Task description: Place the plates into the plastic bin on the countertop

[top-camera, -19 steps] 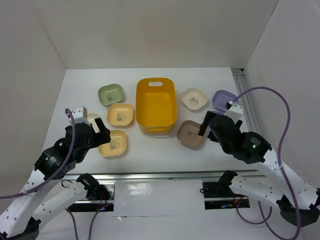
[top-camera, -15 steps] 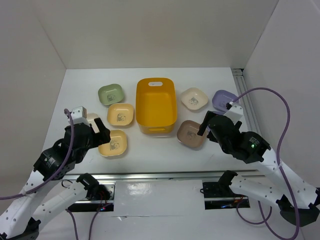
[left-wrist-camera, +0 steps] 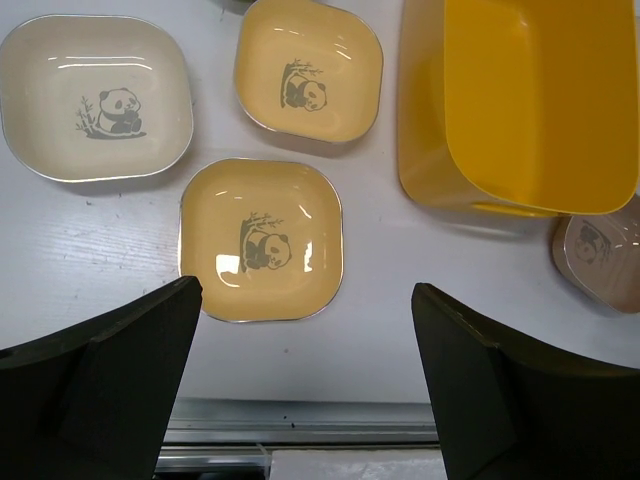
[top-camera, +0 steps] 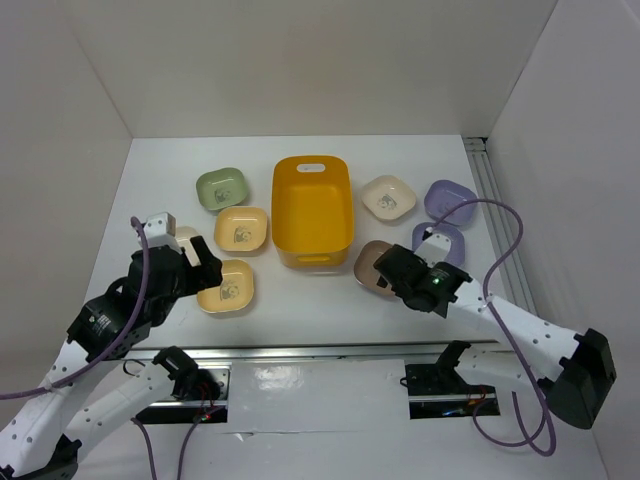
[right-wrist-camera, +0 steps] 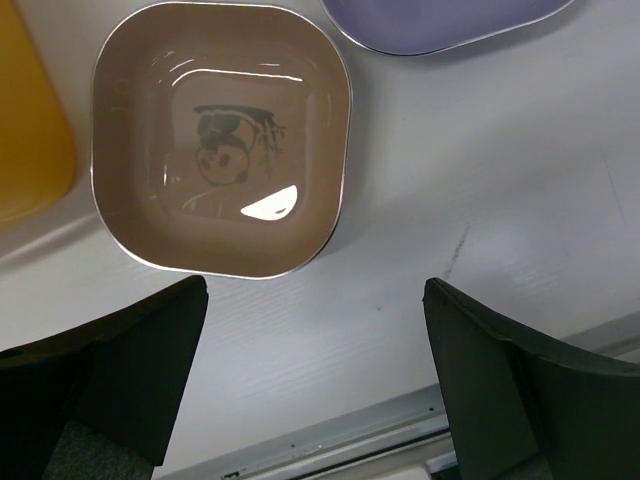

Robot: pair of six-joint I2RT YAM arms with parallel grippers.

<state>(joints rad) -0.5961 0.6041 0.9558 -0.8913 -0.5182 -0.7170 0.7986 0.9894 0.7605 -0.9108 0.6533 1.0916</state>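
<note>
Plates, small rounded-square dishes each with a small centre print, lie on the flat white countertop (top-camera: 320, 300). All of them are outside the yellow-orange rectangular plastic bin (top-camera: 312, 205), which stands in the middle of the surface. To the left of the bin sit the pastel green plate (top-camera: 221, 188) at the far side, the farther yellow plate (top-camera: 241, 229) just beside the bin's long wall, and the nearer yellow plate (top-camera: 225, 286). The left cream plate (left-wrist-camera: 95, 95) is partly hidden under my left arm in the overhead view. To the right of the bin are the right cream plate (top-camera: 388, 198), the far lavender plate (top-camera: 450, 200), the near lavender plate (right-wrist-camera: 440, 20) and the brown plate (right-wrist-camera: 220, 140), which lies close to the bin's near right corner.

My left claw (left-wrist-camera: 307, 290) hangs above the near edge of the nearer yellow plate, its two dark fingers (left-wrist-camera: 100, 370) spread wide with nothing between them. My right claw (right-wrist-camera: 315, 285) hangs over the near rim of the brown plate, also spread wide and holding nothing. The left claw does not touch its plate; whether the right claw touches its plate I cannot tell.
</note>
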